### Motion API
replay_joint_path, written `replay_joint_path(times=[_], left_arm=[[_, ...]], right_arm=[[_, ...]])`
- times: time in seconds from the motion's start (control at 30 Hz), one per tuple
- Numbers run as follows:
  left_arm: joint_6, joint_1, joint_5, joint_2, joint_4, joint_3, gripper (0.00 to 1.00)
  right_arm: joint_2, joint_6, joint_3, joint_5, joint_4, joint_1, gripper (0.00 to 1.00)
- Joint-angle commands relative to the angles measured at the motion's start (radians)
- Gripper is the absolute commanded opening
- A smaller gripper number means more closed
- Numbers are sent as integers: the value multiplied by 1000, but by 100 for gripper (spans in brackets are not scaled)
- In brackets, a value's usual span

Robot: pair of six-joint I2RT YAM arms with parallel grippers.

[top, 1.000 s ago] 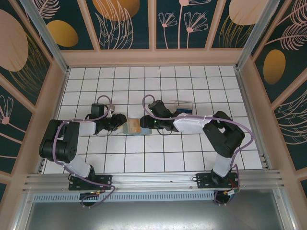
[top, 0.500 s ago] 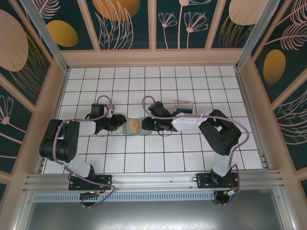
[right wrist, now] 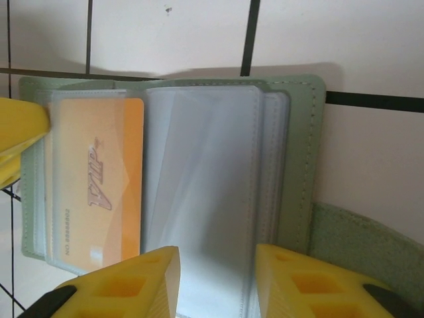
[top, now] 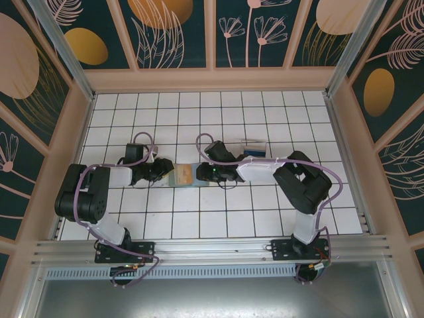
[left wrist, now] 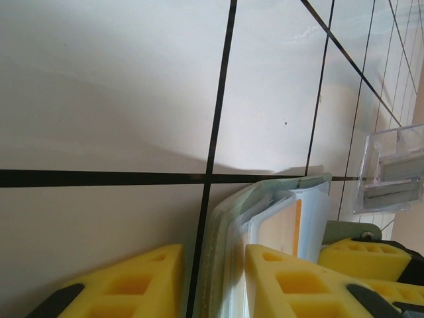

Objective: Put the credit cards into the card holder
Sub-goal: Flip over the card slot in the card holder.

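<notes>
At frame centre the open card holder [top: 184, 174] is flanked by the left gripper [top: 162, 171] and right gripper [top: 205, 173], each set narrow about an edge; clamping cannot be told.

White tiled tabletop [top: 265, 218], dark grout lines. Sage-green card holder [top: 184, 174] lies open on the tiles, a bit left of centre, clear sleeves [right wrist: 199, 172] facing up, one edge over a grout line. Clear plastic tray [top: 254, 147] sits on the tiles farther back and to the right, apart from the card holder. Something blue in the tray, too small to tell.
</notes>
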Motion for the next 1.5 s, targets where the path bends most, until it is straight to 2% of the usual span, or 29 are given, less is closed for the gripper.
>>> replay_joint_path(times=[0.0,0.23,0.4,0.63,0.9,1.13,1.3,1.47], left_arm=[[10,1,-17,35,8,-8,30],[9,1,-18,35,13,-13,26],[6,1,-15,33,16,-14,26],[-69,1,47,31,100,-23,35],[-109,1,54,2,106,-8,37],[-94,1,37,-5,85,-8,39],[2,1,-62,-5,-49,22,36],[39,1,-81,-4,-83,25,33]], right_arm=[[17,-13,14,-36,42,-3,35],[3,-29,6,-61,78,-3,32],[-10,-26,-12,-91,128,-3,33],[-43,-45,-22,-109,176,-3,36],[-34,-59,0,-119,180,2,40],[-30,-63,6,-116,177,8,45],[-34,-78,26,-31,96,7,47],[-41,-82,23,-12,80,8,49]])
